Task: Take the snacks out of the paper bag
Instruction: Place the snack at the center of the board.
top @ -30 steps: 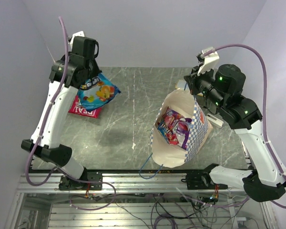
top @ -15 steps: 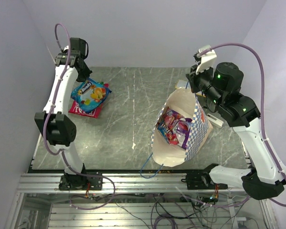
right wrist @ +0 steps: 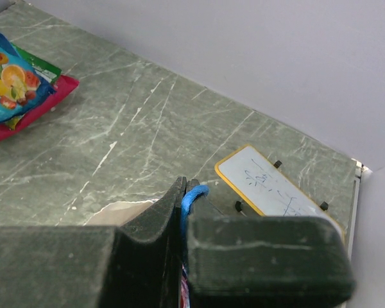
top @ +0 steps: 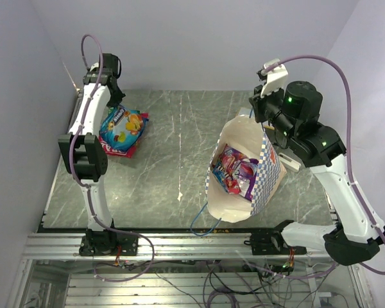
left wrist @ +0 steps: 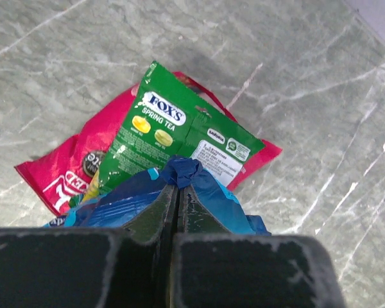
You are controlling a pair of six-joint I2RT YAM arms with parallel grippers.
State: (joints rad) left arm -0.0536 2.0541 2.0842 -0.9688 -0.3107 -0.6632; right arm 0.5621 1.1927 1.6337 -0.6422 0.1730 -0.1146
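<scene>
Now lowered onto red and green packets (left wrist: 155, 135), left gripper (left wrist: 178, 194) clamps glossy blue packet (left wrist: 208, 192); right gripper (right wrist: 185, 191) pinches blue cord (right wrist: 194, 192) of checkered paper bag (top: 267, 168).

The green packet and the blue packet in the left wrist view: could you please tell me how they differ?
The green packet lies flat on the red packet; the blue packet is pinched at its edge by the shut left tool. The green packet reads FOX'S SPRING TEA, while the blue packet shows pictured fruit in the top view. Both are glossy and outside the paper bag.
</scene>
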